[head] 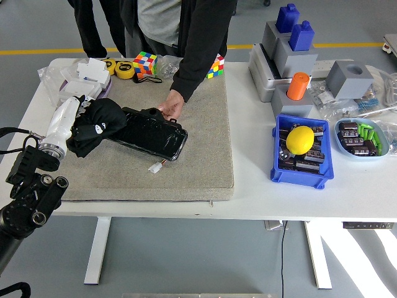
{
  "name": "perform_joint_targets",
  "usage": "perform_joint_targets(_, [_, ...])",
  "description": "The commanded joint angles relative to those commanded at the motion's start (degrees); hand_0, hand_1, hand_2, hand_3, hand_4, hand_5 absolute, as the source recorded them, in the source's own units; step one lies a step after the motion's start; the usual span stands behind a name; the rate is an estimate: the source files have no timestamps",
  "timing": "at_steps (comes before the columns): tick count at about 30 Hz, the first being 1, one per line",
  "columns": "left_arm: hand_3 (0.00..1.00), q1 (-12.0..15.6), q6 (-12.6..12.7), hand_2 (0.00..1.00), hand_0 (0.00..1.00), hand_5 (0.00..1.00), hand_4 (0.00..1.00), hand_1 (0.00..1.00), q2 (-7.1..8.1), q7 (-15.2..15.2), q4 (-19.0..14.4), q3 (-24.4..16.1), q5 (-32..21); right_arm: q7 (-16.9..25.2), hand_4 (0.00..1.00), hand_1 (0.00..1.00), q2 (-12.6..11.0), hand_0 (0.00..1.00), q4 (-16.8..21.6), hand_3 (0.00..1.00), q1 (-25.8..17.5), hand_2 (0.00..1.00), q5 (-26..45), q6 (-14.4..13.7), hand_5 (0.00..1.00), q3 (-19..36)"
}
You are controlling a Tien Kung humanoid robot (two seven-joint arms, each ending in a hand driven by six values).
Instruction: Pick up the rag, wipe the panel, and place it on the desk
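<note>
A white table [260, 186] stands on a grey floor, a beige felt mat [198, 149] spread over its left half; on the mat lies a glossy black panel [152, 135], tilted toward the near right; the robot's left hand [68, 121], white-shelled, has its fingers clamped on a black rag [99, 123], which lies bunched over the panel's left end; a person's hand [172, 104] touches the panel's far edge; a small white connector [155, 167] lies just beside the panel's near corner; Rubik's cubes [144, 63] sit at the far edge.
</note>
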Motion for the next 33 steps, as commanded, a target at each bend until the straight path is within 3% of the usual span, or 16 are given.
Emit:
perform_joint_targets(21, [0.546, 2.46, 0.06, 0.308, 0.247, 0.002, 0.649, 0.280, 0.59, 0.90, -8.89, 13.33, -2.98, 0.05, 0.907, 0.566, 0.00, 0.590, 0.47, 0.523, 0.02, 0.483, 0.34, 0.06, 0.372, -0.58])
perform_joint_targets(33, [0.547, 2.36, 0.49, 0.308, 0.241, 0.002, 0.651, 0.279, 0.18, 0.69, -11.37, 19.60, -3.52, 0.09, 0.908, 0.566, 0.05, 0.590, 0.65, 0.522, 0.06, 0.482, 0.42, 0.07, 0.370, -0.68])
